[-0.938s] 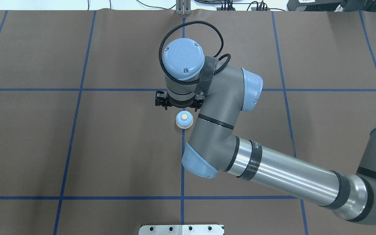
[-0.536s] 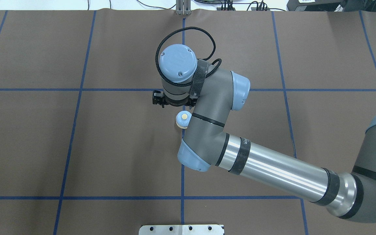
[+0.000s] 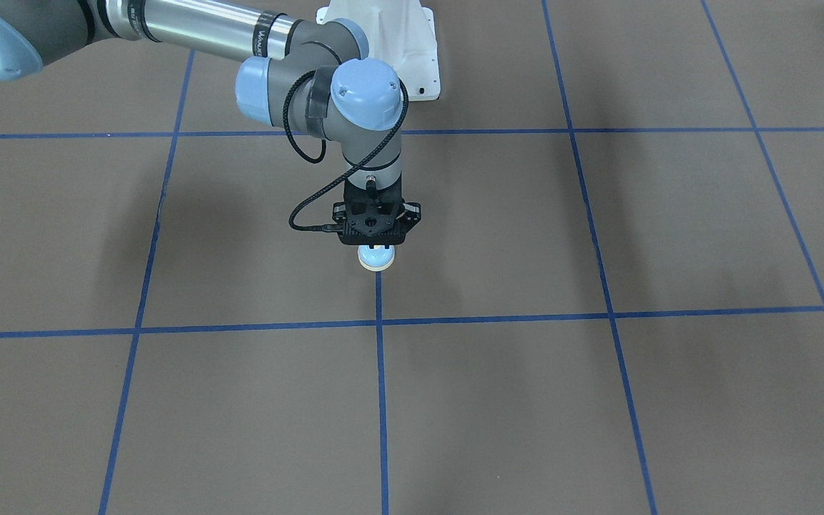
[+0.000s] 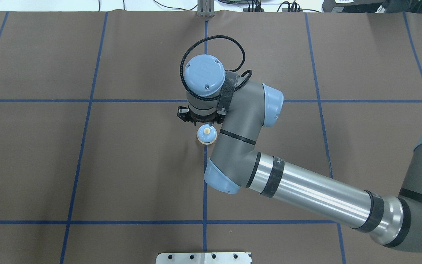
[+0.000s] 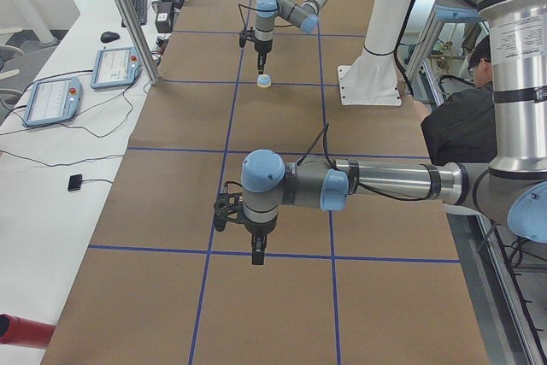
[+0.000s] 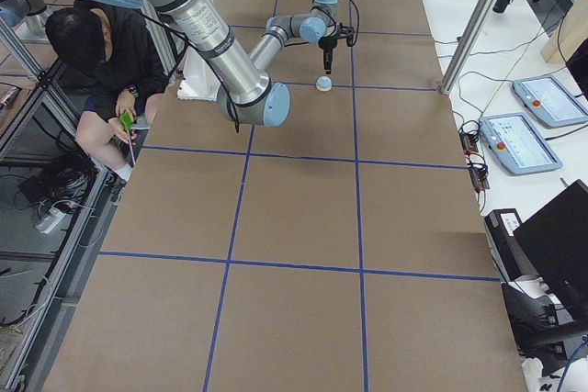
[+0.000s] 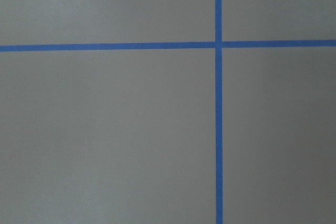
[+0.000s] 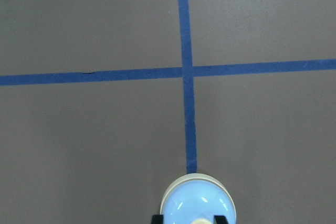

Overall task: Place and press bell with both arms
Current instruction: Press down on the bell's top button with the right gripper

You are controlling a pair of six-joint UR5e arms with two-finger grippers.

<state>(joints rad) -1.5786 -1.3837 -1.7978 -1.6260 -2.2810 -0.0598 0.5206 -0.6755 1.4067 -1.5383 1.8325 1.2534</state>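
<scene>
The bell [image 4: 207, 137] stands on the brown mat on the centre blue line; it also shows in the front view [image 3: 376, 262], the side views [image 5: 265, 82] [image 6: 323, 84] and at the bottom edge of the right wrist view [image 8: 197, 198]. My right gripper [image 3: 376, 247] points straight down right above the bell's cream button, and its fingers are closing, still slightly apart; in the overhead view it [image 4: 206, 127] is at the button's far edge. I cannot tell whether it touches the button. My left gripper [image 5: 256, 256] shows only in the left side view, high over the mat, far from the bell; I cannot tell if it is open or shut.
The white pedestal [image 3: 412, 43] stands behind the bell at the table's robot side. A metal plate [image 4: 203, 257] lies at the near edge. Tablets [image 5: 51, 100] and cables lie on the white side table. A seated person [image 6: 101, 52] is beside the table.
My right arm has come lower and drifted slightly, bringing the gripper down over the bell's button. The bell has not moved.
</scene>
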